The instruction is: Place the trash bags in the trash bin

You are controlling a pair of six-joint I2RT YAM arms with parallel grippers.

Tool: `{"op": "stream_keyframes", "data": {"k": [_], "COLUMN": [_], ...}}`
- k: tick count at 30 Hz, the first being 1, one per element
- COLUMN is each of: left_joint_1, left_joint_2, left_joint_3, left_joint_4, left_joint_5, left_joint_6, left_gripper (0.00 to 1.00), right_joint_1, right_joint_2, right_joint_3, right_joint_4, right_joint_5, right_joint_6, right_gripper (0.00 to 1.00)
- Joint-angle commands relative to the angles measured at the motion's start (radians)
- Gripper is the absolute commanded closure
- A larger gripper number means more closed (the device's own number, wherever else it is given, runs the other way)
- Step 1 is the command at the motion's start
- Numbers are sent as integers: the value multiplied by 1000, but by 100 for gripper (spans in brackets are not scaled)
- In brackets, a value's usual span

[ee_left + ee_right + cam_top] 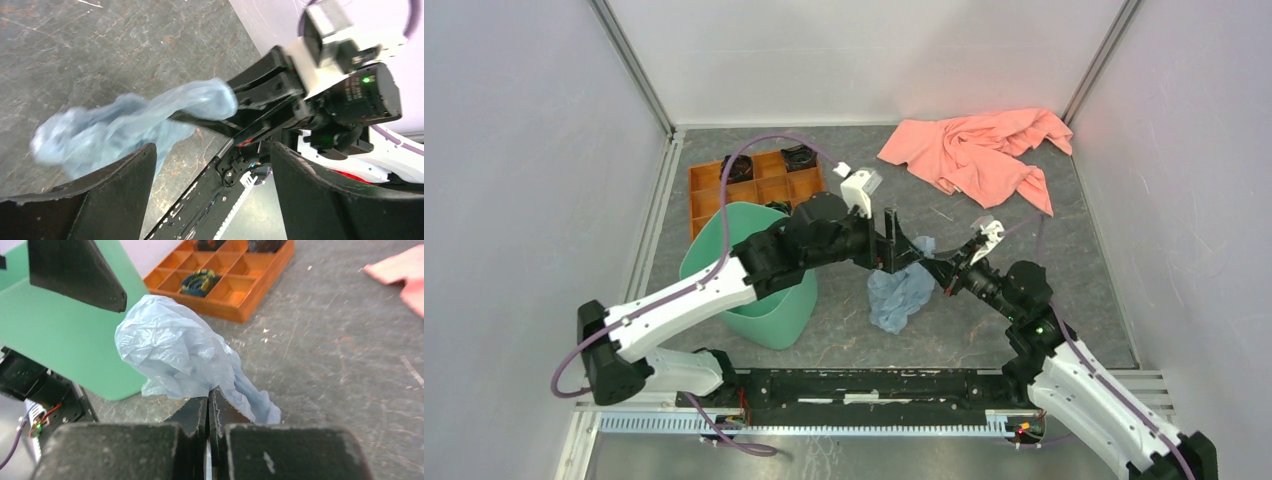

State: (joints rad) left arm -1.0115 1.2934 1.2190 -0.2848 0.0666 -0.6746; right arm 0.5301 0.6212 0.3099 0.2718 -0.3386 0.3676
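A mint-green bin [774,312] stands upright on a grey desk [984,330], toward the left arm's side. Just to the right of the bin, outside it, a thin, wrinkled, pale blue bag [902,292] hangs in a crumpled bunch above the desk. The right pincer [946,272] reaches in from the side away from the bin and is clamped tight on a fold of the bag, its two fingers pressed together with the film pinched between them. Most of the bag bulges up and toward the bin from that grip, and a narrower tail trails downward; whether the tail touches the desk cannot be told. The left pincer [894,243] sits between the bin and the bag, its arm stretched across over the bin's open top. Its fingers are spread wide apart and hold nothing, with the bag just in front of them. Right behind the bin, an orange tray [754,190] with square compartments lies flat, dark coiled things in some of them. Far behind and to the right of the bin, well apart from it, a salmon-pink cloth [974,150] lies rumpled on the desk.
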Motion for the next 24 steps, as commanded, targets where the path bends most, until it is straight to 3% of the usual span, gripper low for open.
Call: {"op": "stream_keyframes", "data": {"k": [1, 9, 18, 24], "left_joint_1": [-2, -2, -2, -1], "left_joint_2": [-123, -167, -133, -54], "left_joint_3": [-45, -71, -87, -93], "left_joint_4": [7, -38, -21, 30], "left_joint_5": [-107, -239, -271, -251], "left_joint_6": [39, 53, 25, 33], "left_gripper": [7, 3, 3, 21], "right_joint_1": [2, 2, 2, 1], "right_joint_2": [-112, -239, -346, -358], "right_joint_3": [83, 93, 89, 118], "right_joint_4": [-101, -74, -29, -60], "right_joint_5": [126, 40, -75, -81], "right_joint_6": [-62, -111, -154, -168], "right_gripper": [100, 100, 99, 99]}}
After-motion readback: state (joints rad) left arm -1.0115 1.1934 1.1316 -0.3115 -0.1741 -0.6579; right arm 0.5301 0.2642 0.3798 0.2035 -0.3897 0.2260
